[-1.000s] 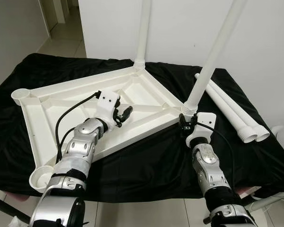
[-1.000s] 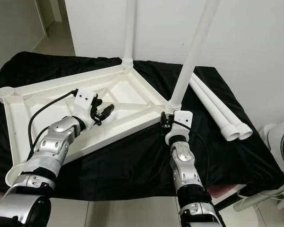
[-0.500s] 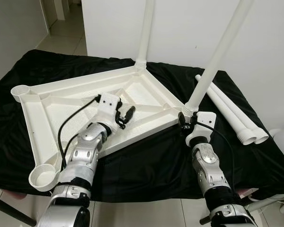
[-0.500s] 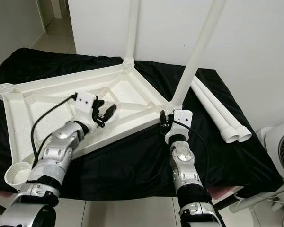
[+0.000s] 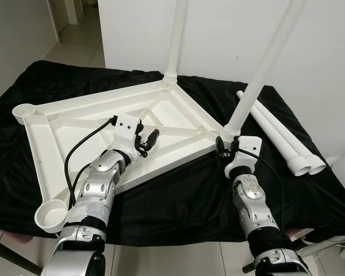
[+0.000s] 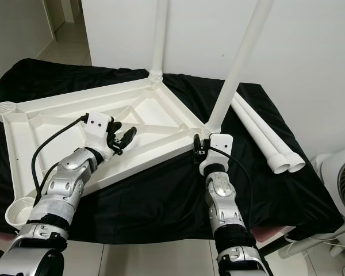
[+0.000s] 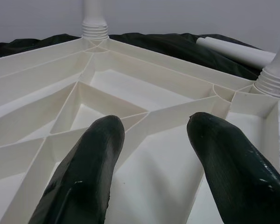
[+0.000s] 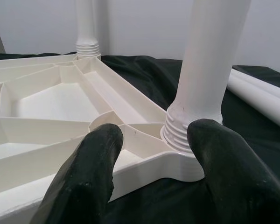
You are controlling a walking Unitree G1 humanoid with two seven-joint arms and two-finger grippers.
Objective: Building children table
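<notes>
Upturned tabletop, legs skyward

Both upright legs run off the top edge, tops unseen.

Both silver arms forward — left gripper and right gripper with fingers spread.

The two eye views sit up on the head, looking forward and down from a fair way off, side by side, so both catch the upturned white tabletop on the black cloth. Left wrist view rides low and close over the tabletop's ribs, aimed at the far screwed-in leg. Right wrist view hugs the near corner leg, and also catches that same far leg.
</notes>
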